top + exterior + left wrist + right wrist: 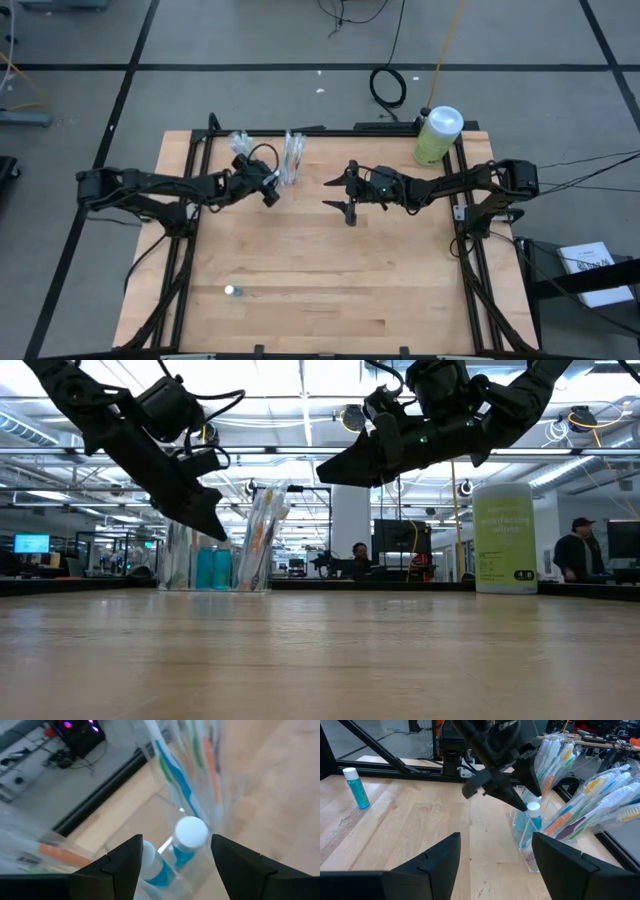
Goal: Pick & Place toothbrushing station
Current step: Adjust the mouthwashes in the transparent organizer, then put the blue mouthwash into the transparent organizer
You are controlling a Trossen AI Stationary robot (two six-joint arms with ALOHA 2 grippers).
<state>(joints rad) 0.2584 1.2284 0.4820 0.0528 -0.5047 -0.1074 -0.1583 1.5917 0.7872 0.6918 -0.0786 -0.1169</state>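
The toothbrushing station (pixel 292 160) is a clear plastic holder standing on its base at the table's far side. It holds packed toothbrushes (pixel 555 765) and two small blue bottles with white caps (pixel 190 832). My left gripper (pixel 175 855) is open and slants down over the holder. Its fingers stand on either side of the white caps; in the high view it (pixel 272 192) is just near-left of the station. My right gripper (pixel 338 198) hangs open above the table's middle, right of the station, with nothing between its fingers. My left gripper slants down at the station from its near-left side. One fingertip (pixel 522 804) is right beside a bottle's white cap (pixel 533 809). I cannot tell whether it touches the cap or the holder.
A large green canister with a white cap (pixel 437 135) stands at the table's far right corner. A small blue bottle (pixel 232 291) stands alone near the front left. Bare wood lies between my two arms and the near edge. People show in the room beyond the table.
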